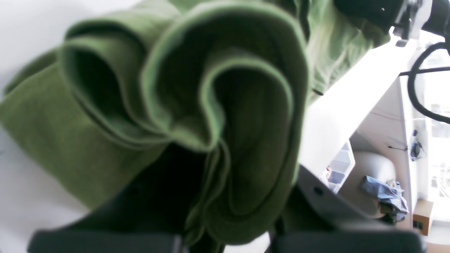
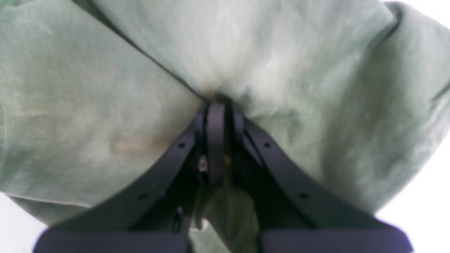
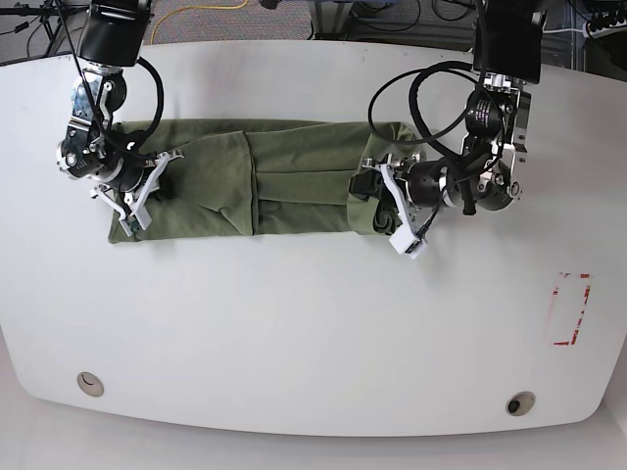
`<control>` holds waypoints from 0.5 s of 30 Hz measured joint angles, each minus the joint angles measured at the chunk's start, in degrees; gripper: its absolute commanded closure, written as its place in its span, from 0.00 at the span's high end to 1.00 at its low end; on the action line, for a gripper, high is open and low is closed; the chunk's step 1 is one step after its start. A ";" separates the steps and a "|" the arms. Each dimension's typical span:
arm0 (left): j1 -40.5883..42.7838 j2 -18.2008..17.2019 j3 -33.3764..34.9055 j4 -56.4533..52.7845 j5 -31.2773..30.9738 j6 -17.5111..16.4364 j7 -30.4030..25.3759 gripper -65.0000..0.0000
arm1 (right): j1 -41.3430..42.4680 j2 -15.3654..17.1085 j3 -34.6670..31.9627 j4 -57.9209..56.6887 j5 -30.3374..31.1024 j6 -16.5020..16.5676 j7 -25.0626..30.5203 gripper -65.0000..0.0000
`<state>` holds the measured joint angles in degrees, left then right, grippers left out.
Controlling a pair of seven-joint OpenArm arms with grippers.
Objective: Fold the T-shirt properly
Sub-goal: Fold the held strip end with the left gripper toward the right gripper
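Note:
The olive-green T-shirt (image 3: pixel 284 176) lies folded into a long horizontal strip on the white table (image 3: pixel 313 323). My left gripper (image 3: pixel 380 196), on the base view's right, is shut on the strip's right end. In the left wrist view the cloth (image 1: pixel 211 88) bunches in rolled folds between the dark fingers (image 1: pixel 327 207), a little off the table. My right gripper (image 3: pixel 147 184), on the base view's left, is shut on the strip's left end. In the right wrist view its tips (image 2: pixel 215 103) pinch the pale-looking cloth (image 2: pixel 105 105).
A red rectangle outline (image 3: pixel 570 309) is marked on the table at the right. Two round holes (image 3: pixel 89 383) (image 3: pixel 520 402) sit near the front edge. Cables lie beyond the far edge. Past the table's side, the left wrist view shows a plastic drawer box (image 1: pixel 339 168).

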<state>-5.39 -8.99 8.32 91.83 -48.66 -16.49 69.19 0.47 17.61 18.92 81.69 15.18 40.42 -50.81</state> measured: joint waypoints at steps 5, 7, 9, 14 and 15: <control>-1.01 0.72 0.00 0.00 -0.22 -0.02 -0.24 0.08 | 0.00 0.02 0.00 0.00 0.07 0.00 0.02 0.05; -1.05 0.85 0.00 -0.13 -0.22 0.00 -0.26 0.08 | 0.00 0.00 0.00 0.00 0.04 0.00 0.02 0.05; -1.05 1.03 0.00 -0.81 -0.22 0.00 -0.26 0.08 | -0.02 0.02 0.00 0.00 0.02 0.00 0.02 0.05; -1.90 1.55 0.13 -2.69 0.20 0.00 -0.02 0.08 | -0.02 0.00 0.00 0.00 0.04 0.00 0.02 0.05; -2.19 1.64 0.13 -2.82 0.11 0.00 0.00 0.08 | -0.02 0.00 0.00 0.00 0.04 0.00 0.04 0.05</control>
<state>-7.57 -7.35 8.45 89.01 -48.56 -16.49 69.19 0.45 17.61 18.92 81.69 15.22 40.42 -50.76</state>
